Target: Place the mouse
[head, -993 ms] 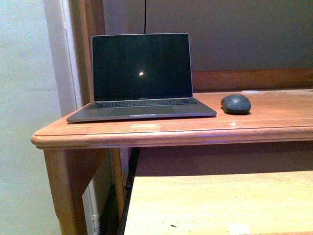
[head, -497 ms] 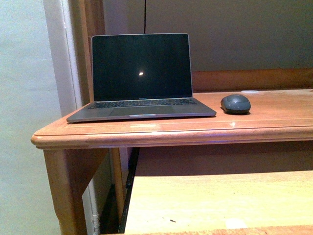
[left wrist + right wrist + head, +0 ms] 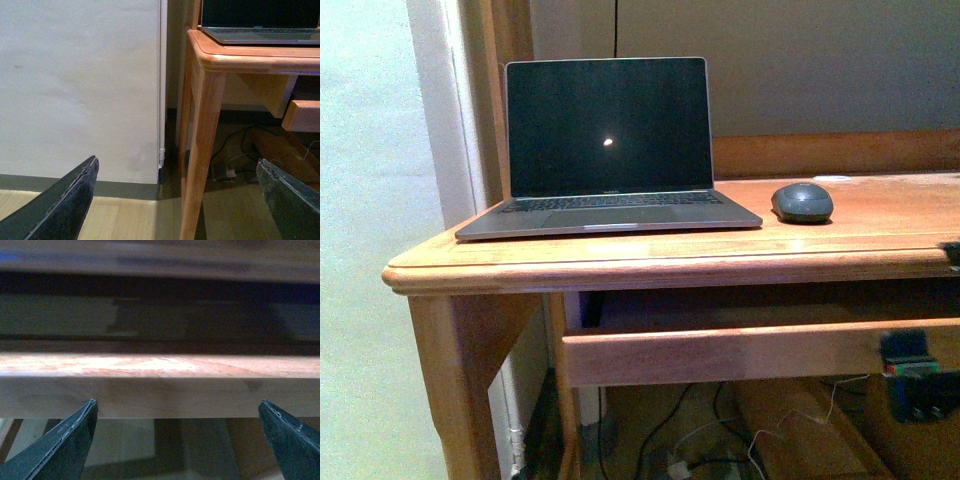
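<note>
The mouse, small, dark grey and oval, lies on the wooden desk just right of the open laptop. No gripper touches it. My left gripper is open and empty, low beside the desk's front left leg, facing the wall. My right gripper is open and empty, close below a wooden rail under the desktop. A dark part of the right arm shows at the lower right of the front view. The mouse is out of both wrist views.
The laptop's screen is dark, and its front edge shows in the left wrist view. A wooden rail runs under the desktop. Cables lie on the floor beneath. A pale wall stands at the left.
The pale wooden surface that filled the space below the desk edge is gone from view. A rail, cables and part of the right arm now show there. Laptop and mouse have not moved on the desk.
</note>
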Robot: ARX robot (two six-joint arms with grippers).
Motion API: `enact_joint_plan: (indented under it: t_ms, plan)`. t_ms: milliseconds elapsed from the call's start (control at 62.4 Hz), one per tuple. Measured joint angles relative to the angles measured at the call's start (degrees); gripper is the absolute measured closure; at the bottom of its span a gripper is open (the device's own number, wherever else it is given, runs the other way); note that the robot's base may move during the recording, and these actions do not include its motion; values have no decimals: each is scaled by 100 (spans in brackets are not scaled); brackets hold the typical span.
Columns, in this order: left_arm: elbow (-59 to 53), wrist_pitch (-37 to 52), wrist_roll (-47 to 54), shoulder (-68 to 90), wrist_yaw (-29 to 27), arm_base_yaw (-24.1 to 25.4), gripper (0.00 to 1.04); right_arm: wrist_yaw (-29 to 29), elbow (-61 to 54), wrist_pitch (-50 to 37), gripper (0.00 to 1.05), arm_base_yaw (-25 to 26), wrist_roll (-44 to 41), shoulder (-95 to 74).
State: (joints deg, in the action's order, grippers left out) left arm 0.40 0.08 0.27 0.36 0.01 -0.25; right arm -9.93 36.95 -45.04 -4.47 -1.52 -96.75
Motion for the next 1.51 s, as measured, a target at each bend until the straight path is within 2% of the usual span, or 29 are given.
enact_joint_plan:
  t_ms: [176,336,416,561,673,817,849,977,1041,1121,1185,1281,1346,1394,1506]
  plan:
    - [0,0,-2,0,0,0,8,-323,551,323,7,-389,-17,-507]
    - [0,0,0,0,0,0,8,-323,560,389,7,-450,107,-455]
    - [0,0,0,0,0,0,8,-299,367,321,7,-409,299,-125]
    - [0,0,0,0,-2,0,8,-293,-466,590,7,-210,793,1419]
    - [0,0,0,0,0,0,8,-299,-1484,1438,7,-96,1097,2964]
    - [0,0,0,0,0,0,8,-391,-2549,3091,7,-120,1359,5294]
    - [0,0,0,0,0,0,8,-581,-2721,3713,7,-229,1405,6166]
    - [0,0,0,-2,0,0,8,-1117,-2813,5254,7,-828,1773,8177]
    - [0,0,0,0,-2,0,8,-1261,-2865,5477,7,-1095,2039,8658]
    - [0,0,0,-2,-2,0,8,-417,-3571,4562,23,-898,1298,9280]
    - [0,0,-2,-2,4,0,8,-94,-3602,4422,35,-697,756,9484]
    - [0,-2,-2,-2,0,0,8,173,-3602,4433,50,-452,442,9578]
    - [0,-4,-2,-2,2,0,8,831,-3602,4498,62,79,321,9610]
    - [0,-4,-2,-2,2,0,8,894,-3602,4503,71,326,289,9635]
    - [0,-4,-2,-2,0,0,8,977,-3602,4505,92,411,227,9643]
